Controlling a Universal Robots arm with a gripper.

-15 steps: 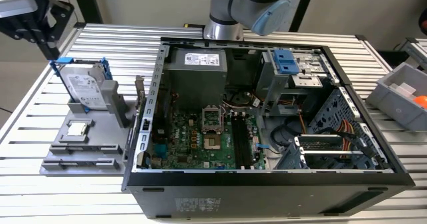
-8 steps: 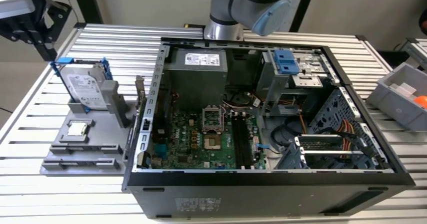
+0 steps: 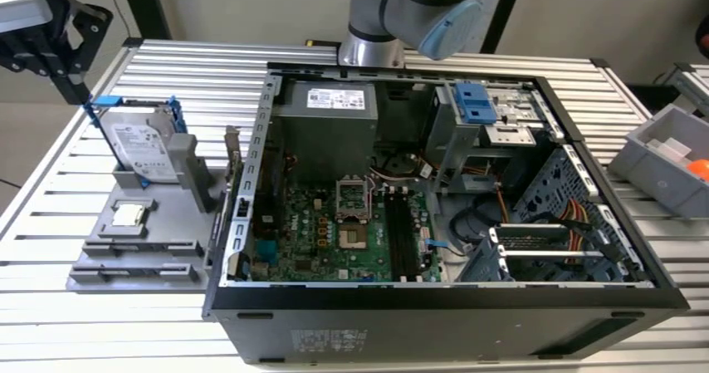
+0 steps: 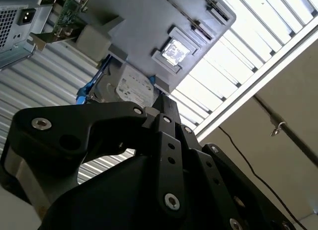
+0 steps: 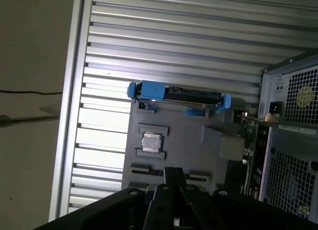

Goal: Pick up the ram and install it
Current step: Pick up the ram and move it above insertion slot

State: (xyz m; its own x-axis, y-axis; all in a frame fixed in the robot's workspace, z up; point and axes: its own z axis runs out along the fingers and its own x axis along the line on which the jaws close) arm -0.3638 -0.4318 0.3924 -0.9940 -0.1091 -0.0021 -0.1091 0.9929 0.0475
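**Hovering, nothing grabbed yet**

The black metal gripper (image 5: 174, 174) hangs with fingers pressed together, holding nothing. Right below its tip, the hard drive sits edge-up in the grey plastic tray (image 5: 189, 150).

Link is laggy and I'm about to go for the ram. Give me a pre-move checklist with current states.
1. Ram located on the gray fixture: cannot tell.
2. Gripper clear of the computer case: ok.
3. Hard drive standing in the fixture, apart from the gripper: ok.
4. Silver chip seated in its pocket: ok.
5. Motherboard's black slots open from above: ok; empty: cannot tell.
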